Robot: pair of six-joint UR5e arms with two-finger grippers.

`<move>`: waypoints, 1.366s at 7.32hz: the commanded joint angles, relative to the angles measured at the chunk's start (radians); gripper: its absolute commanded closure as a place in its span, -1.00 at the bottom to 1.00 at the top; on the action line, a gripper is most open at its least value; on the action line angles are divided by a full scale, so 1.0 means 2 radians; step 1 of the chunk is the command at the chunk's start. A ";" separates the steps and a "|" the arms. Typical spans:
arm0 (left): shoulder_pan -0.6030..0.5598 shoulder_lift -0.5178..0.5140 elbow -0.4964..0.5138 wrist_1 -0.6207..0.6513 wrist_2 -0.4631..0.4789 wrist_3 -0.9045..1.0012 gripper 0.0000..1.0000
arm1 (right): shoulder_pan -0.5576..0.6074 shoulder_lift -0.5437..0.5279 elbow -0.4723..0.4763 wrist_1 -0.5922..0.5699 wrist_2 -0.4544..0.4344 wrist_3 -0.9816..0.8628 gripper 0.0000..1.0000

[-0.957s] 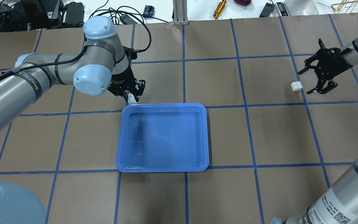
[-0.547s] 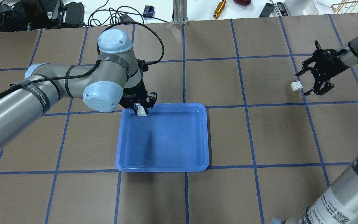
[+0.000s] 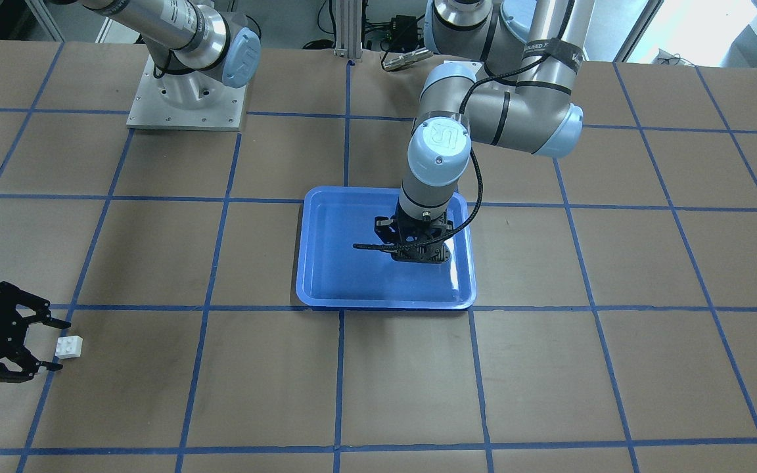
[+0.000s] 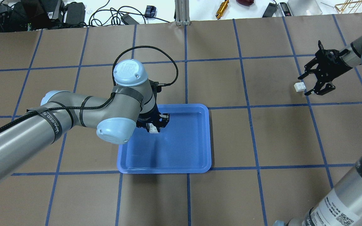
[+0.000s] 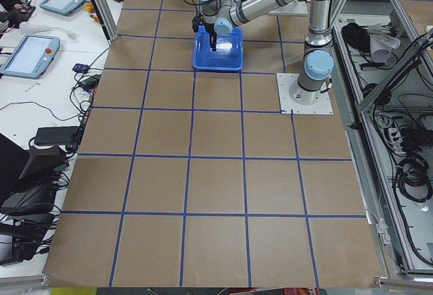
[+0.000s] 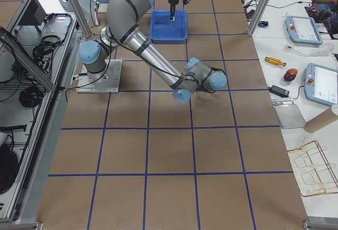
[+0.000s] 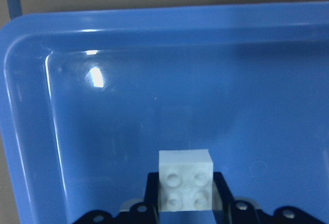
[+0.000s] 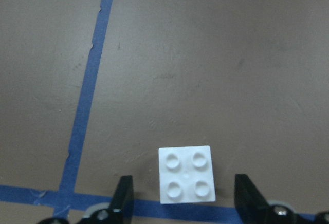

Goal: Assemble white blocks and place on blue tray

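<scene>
White block (image 7: pixel 185 180) clamped in left pincer (image 4: pixel 153 126) above blue tray (image 4: pixel 184 147); right pincer (image 4: pixel 303 85) spread around second block (image 8: pixel 186 174).

We see a brown table (image 4: pixel 262 135) gridded with blue tape (image 4: pixel 186 78). Beside it, a white bench (image 5: pixel 57 44) carries two teach pendants (image 5: pixel 30 53), and cables (image 5: pixel 406 173) lie along the floor.
</scene>
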 commanded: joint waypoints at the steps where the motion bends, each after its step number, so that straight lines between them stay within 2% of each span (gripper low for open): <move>1: -0.018 -0.006 -0.009 0.016 0.000 -0.041 1.00 | -0.001 0.000 -0.001 0.000 0.000 -0.005 1.00; 4: -0.028 0.002 -0.034 0.016 0.000 -0.043 1.00 | 0.006 -0.009 -0.003 0.000 0.001 0.004 1.00; 7: -0.044 -0.003 -0.036 0.018 0.000 -0.044 1.00 | 0.045 -0.066 0.008 0.030 0.010 0.121 1.00; 8: -0.044 -0.007 -0.036 0.018 -0.003 -0.043 1.00 | 0.054 -0.079 0.021 0.031 0.039 0.148 1.00; 9: -0.043 -0.010 -0.036 0.017 -0.002 -0.039 0.18 | 0.061 -0.093 0.048 0.030 0.066 0.154 1.00; 10: -0.043 -0.011 -0.036 0.018 -0.002 -0.039 -0.50 | 0.079 -0.109 0.068 0.024 0.073 0.159 1.00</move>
